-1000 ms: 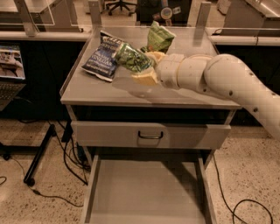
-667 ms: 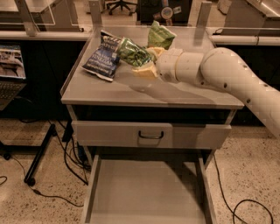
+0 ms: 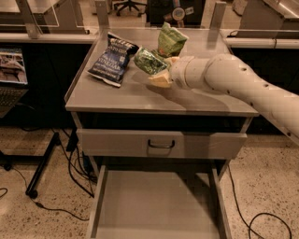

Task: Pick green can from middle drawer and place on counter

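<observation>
Gripping the can [image 3: 150, 61], the hand [image 3: 157, 70] hangs over the bench [image 3: 121, 95], between a blue bag [image 3: 112, 58] and a green bag [image 3: 171, 39]; the drawer [image 3: 154, 205] stands open below.

- Office-like lab: desks [image 3: 46, 36] with clear partitions [image 3: 44, 11], a wheeled chair [image 3: 128, 5] behind, a laptop [image 3: 11, 79] at left.
- Speckled floor [image 3: 37, 140], loose cables [image 3: 261, 219], grey drawer cabinet [image 3: 117, 142].
- Gripper [image 3: 159, 74] above the counter [image 3: 140, 95], clasping the can [image 3: 149, 60].
</observation>
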